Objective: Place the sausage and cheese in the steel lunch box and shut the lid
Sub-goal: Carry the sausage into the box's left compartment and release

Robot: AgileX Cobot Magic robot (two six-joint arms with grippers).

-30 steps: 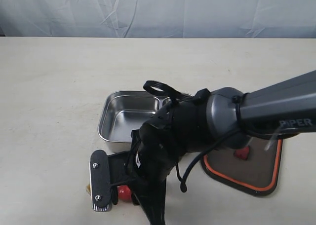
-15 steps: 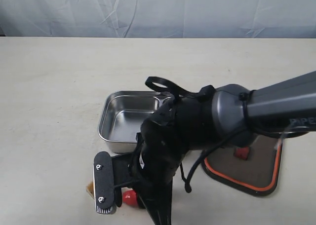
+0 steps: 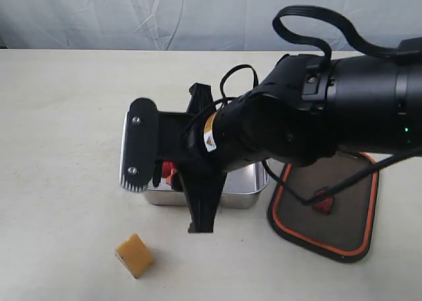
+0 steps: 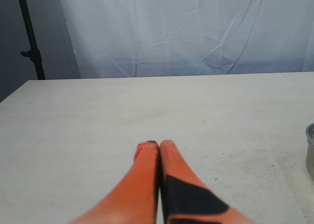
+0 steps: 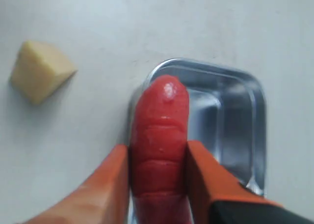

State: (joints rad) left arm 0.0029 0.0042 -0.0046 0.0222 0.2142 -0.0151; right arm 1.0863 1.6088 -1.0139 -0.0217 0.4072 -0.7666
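Lying on the pale table (image 3: 66,116): small yellow wedge of cheese (image 3: 135,255), at 7 o'clock from the box | right claw (image 5: 159,153) pinching the glossy red toy sausage (image 5: 159,121), tip over a corner of the shiny silver steel lunch box (image 3: 241,190) | dark see-through lid (image 3: 343,228) with orange rim, flat, just beside the box at 3 o'clock | left claw (image 4: 158,146) pressed together, holding nothing, over bare table

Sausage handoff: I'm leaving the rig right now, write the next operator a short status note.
Right pincer shut on the sausage, held over the edge of the steel lunch box; not released.
Left pincer shut, empty, over the table.
Cheese lies on the table outside the box.
Lid lies flat on the table beside the box.
Done: sausage picked up. Left: drop sausage in, fetch cheese, close lid.
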